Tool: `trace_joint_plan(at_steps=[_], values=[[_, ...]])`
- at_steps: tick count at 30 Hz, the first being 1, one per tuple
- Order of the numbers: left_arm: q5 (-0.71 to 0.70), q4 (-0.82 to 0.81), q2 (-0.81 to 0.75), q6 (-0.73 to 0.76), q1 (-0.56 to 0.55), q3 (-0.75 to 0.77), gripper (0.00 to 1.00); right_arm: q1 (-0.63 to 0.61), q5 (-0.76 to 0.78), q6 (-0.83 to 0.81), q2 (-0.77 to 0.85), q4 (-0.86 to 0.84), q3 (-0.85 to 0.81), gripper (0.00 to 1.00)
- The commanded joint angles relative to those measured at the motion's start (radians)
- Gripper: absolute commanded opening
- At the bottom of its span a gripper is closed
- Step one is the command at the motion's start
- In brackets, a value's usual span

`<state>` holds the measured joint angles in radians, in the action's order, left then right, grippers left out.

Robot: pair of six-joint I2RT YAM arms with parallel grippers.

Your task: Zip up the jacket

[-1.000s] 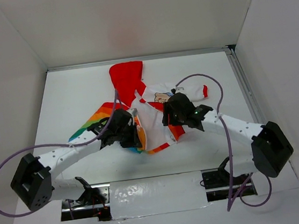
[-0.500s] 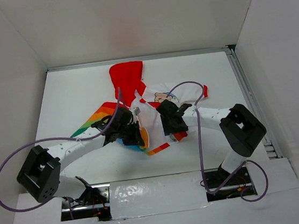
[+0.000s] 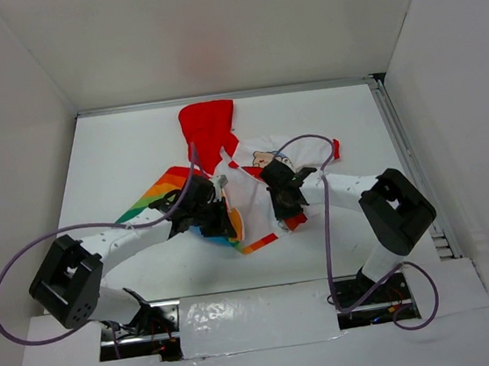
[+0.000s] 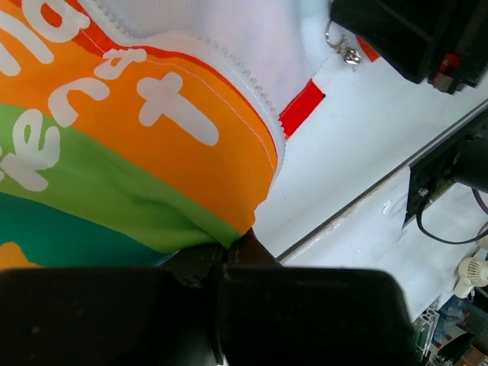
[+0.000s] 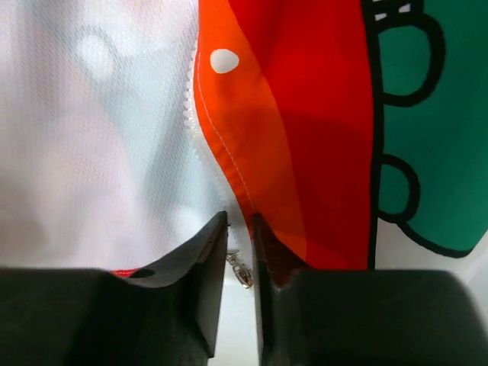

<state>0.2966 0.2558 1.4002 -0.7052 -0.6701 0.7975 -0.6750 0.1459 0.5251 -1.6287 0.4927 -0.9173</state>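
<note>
**Two halves pinched, not yet joined: a slip was the main risk**

The jacket (image 3: 250,191) lay open near the middle of the table (image 3: 117,153), with its red hood (image 3: 207,124) pointing away from the arms. The left gripper (image 4: 227,255) was closed tight on the bottom corner of the rainbow-striped front. The right gripper (image 5: 238,225) was narrowed to a slit over the other front's zipper edge, and the zipper pull (image 5: 242,272) dangled in that slit. Whether the fingers clamped the pull itself or only the tape could not be told.

The likeliest failure was the soft fabric sliding out of either pinch as the edges were drawn together, because each hold was small and close to the hem. A second was misalignment: if the toothed edge (image 4: 229,72) met the slider at an angle, it would probably jam or skip. The loose lining could also bunch into the slider.

Counted: one jacket, one hood, one zipper pull, two toothed edges (one in each wrist view), two grippers.
</note>
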Motion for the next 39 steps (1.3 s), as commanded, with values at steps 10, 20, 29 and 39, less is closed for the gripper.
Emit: trace_joint_plan(at_steps=[10,20,29,39], values=[[0.015,-0.061,0.105,0.036,0.033,0.014,0.00,0.005,-0.068,-0.010,0.023,-0.089,0.018,0.00],[0.055,-0.102,0.247,0.042,0.124,0.046,0.00,-0.049,-0.458,-0.036,0.196,-0.324,0.112,0.00],[0.047,-0.113,0.267,0.053,0.165,0.031,0.00,-0.080,0.068,0.085,0.176,-0.004,-0.009,0.62],[0.064,-0.116,0.227,0.062,0.191,0.008,0.00,-0.017,0.144,0.047,0.136,0.026,0.031,0.74]])
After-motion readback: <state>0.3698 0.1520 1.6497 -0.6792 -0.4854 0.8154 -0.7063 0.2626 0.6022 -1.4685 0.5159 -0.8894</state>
